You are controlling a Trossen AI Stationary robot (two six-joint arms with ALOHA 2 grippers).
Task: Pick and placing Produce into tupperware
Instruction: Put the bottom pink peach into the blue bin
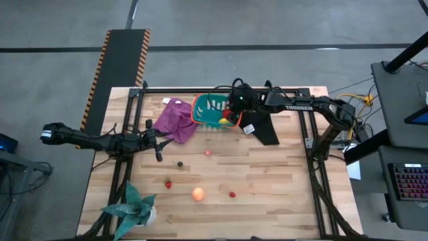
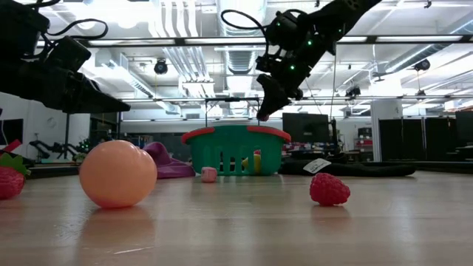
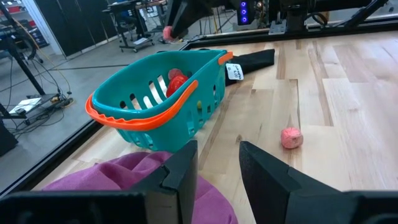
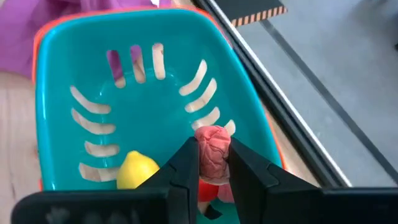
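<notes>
The teal tupperware [image 1: 208,109] with an orange rim stands at the table's far side, level, beside the purple cloth [image 1: 175,119]. My right gripper [image 4: 213,163] hovers over it, shut on a pink produce piece [image 4: 212,144]. A yellow lemon piece [image 4: 136,170] and a red pepper [image 3: 177,81] lie inside. On the table lie the orange-peach ball [image 1: 198,194], a pink piece [image 1: 208,152], a dark piece [image 1: 179,163] and two small red pieces [image 1: 168,183] [image 1: 232,194]. My left gripper [image 3: 217,167] is open, above the table just on the near side of the purple cloth. My right gripper pinches the pink piece [image 4: 213,155] between its two fingers, one finger on each side of it. The fingers come from above, slanting down from the table's right. The piece is lifted clear, above the tupperware's right end [image 2: 275,134].
A black cloth with a white tag [image 1: 262,127] lies right of the tupperware. The green spiky plant [image 1: 134,206] stands at the near left corner. The pieces are scattered over the table's middle and near part. A dark frame rail runs along the far edge [image 1: 221,89].
</notes>
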